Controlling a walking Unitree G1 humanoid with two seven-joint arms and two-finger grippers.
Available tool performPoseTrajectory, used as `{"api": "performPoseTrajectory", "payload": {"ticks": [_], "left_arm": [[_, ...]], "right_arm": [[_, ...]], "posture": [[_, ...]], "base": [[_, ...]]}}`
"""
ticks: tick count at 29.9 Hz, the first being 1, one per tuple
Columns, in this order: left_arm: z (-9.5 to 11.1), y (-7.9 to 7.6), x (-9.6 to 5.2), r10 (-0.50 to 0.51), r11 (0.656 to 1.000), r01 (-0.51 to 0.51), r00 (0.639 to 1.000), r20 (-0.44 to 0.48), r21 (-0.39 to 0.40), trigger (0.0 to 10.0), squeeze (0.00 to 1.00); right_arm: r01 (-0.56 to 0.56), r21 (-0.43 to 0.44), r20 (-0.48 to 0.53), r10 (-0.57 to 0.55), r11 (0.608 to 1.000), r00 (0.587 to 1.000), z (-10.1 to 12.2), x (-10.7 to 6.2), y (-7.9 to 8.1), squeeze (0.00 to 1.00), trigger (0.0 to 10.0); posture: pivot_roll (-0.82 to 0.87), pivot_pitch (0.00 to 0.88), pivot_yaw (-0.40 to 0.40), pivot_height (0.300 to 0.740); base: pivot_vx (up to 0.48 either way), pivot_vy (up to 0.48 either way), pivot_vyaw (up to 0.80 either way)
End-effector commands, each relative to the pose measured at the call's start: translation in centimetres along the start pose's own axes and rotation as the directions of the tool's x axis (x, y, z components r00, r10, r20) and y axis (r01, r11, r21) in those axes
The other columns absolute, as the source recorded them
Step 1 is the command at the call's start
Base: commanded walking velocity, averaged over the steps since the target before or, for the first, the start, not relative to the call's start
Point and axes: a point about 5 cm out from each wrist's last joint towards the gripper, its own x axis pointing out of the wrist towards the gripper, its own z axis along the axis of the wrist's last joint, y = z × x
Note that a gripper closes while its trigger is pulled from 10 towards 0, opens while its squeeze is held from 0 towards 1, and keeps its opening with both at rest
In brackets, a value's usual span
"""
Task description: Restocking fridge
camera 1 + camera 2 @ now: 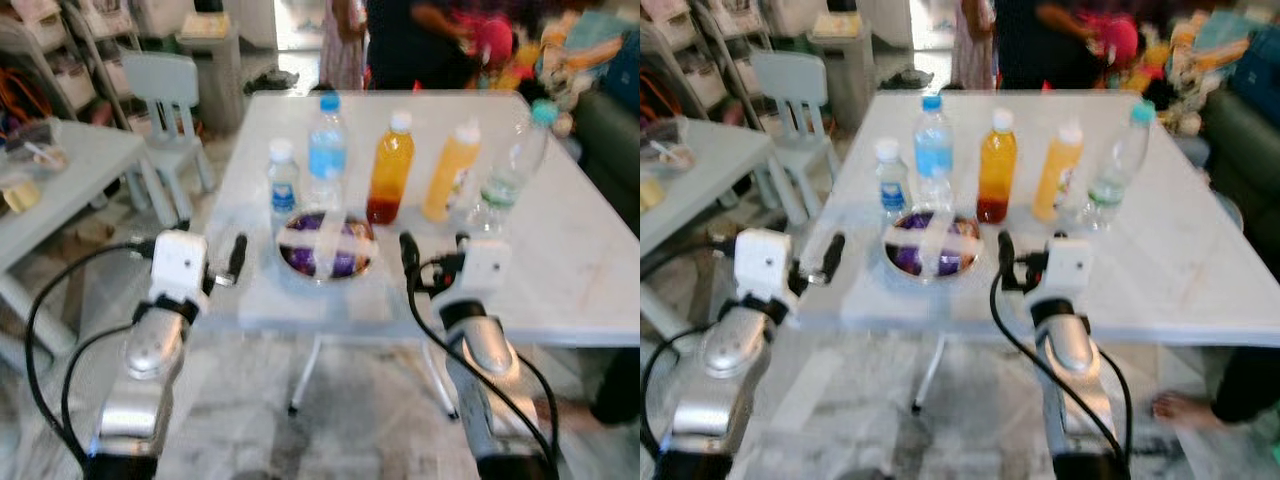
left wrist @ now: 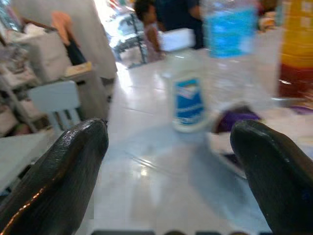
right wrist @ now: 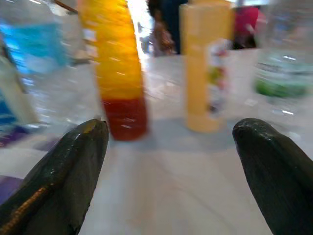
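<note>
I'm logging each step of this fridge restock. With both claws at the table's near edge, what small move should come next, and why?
Probably ease the right claw forward toward the orange-and-red juice bottle. Its fingers are spread open, and the bottle stands upright just ahead on the table, untouched. The left claw is open too, facing the small water bottle.

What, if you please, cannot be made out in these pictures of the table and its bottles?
- Bottle labels: the print on the small water bottle is blurred in the left wrist view.
- Bowl: its purple contents are too blurred to name in the head views.
- Orange juice bottle: its top is cut off by the right wrist view's edge.
- Person behind the table: cut off by the upper edge.
</note>
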Motion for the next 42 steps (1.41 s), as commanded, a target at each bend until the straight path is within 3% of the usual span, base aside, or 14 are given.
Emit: {"api": "performPoseTrajectory", "payload": {"ticks": [1, 5, 23, 33, 37, 42], "left_arm": [[-0.1, 0.5, -0.2, -0.011, 1.0, 0.011, 1.0, -0.014, -0.004, 10.0, 0.0], [0.0, 0.4, -0.2, -0.015, 1.0, 0.015, 1.0, -0.009, -0.017, 10.0, 0.0], [0.4, -0.1, 0.0, -0.033, 0.999, 0.034, 0.999, 0.013, -0.014, 10.0, 0.0], [0.8, -0.3, 0.0, -0.026, 1.0, 0.026, 0.999, 0.035, -0.012, 10.0, 0.0], [0.8, -0.7, -0.2, -0.05, 0.998, 0.049, 0.998, 0.031, 0.029, 10.0, 0.0], [0.7, -0.8, -0.4, -0.049, 0.999, 0.049, 0.998, 0.028, -0.009, 10.0, 0.0]], "right_arm": [[-0.013, 0.016, -0.003, 0.013, 1.0, 1.0, 0.0, 0.0, 0.4, 0.0, 10.0], [-0.011, 0.019, -0.006, 0.011, 1.0, 1.0, -0.1, -0.1, 0.4, 0.0, 10.0], [-0.007, 0.022, 0.003, 0.007, 1.0, 1.0, 0.0, -0.1, 0.2, 0.0, 10.0], [-0.007, 0.03, -0.008, 0.007, 1.0, 1.0, -0.3, -0.1, 0.4, 0.0, 10.0], [-0.005, 0.028, -0.001, 0.005, 1.0, 1.0, -0.1, 0.0, 0.3, 0.0, 10.0], [-0.004, 0.028, 0.004, 0.004, 1.0, 1.0, 0.0, 0.1, 0.2, 0.0, 10.0]], "posture": [[0.06, 0.008, 0.012, 0.74], [0.05, 0.007, 0.012, 0.74], [0.05, 0.004, 0.012, 0.74], [0.06, 0.013, 0.013, 0.74], [0.06, 0.015, 0.013, 0.74], [0.06, 0.016, 0.013, 0.74]], "base": [[0.0, 0.0, 0.0], [0.0, 0.0, -0.31], [0.0, 0.48, 0.0], [0.0, 0.0, -0.63], [0.0, 0.0, 0.0], [0.0, 0.0, 0.0]]}}
